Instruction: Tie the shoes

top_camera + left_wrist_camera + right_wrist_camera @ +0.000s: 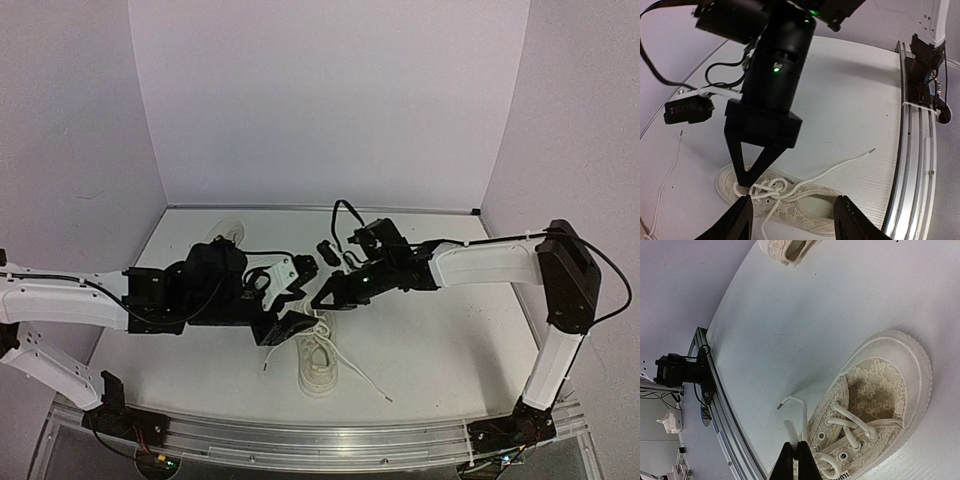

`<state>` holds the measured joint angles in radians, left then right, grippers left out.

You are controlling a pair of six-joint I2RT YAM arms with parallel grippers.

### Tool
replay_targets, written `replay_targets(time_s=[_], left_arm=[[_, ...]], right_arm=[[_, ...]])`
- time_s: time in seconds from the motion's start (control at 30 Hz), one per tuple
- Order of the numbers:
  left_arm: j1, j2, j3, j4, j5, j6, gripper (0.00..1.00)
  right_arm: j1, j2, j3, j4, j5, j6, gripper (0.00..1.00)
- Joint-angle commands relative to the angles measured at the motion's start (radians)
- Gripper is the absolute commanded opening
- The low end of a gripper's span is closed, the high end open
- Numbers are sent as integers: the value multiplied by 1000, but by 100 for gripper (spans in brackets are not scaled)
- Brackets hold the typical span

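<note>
The near shoe (pixel 318 365) lies mid-bench (pixel 450 340). The left fingers (pixel 740 220) stand wide apart and hold nothing, with the shoe's laced top just beyond and between them. The right fingers (pixel 796 455) are pinched together on a lace (pixel 802 415) beside the eyelets. The second shoe (pixel 228 231) sits far left, well apart.

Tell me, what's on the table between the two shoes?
Nothing: the right wrist view shows bare white table between the far shoe and the near shoe, apart from the near shoe's own lace curling out beside it.
</note>
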<state>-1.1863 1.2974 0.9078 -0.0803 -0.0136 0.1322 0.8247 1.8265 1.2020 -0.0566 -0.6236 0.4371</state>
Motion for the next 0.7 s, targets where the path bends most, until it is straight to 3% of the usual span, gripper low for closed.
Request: replay_targets(time_s=[0.0,0.4,0.53,0.67], left_arm=[[34,-79,-99,61,-168,-146,57],[110,-57,-185,75,-154,-278,56],[130,-41,-193,115,-122,-288,56],[142,-36,-202,134,-86,-290,58]], right_arm=[[38,39,61,46,-23,12,5],[102,91,93,33,-23,21,9],[102,68,91,16,-22,5,19],[98,14,96,-9,7,-14,38]])
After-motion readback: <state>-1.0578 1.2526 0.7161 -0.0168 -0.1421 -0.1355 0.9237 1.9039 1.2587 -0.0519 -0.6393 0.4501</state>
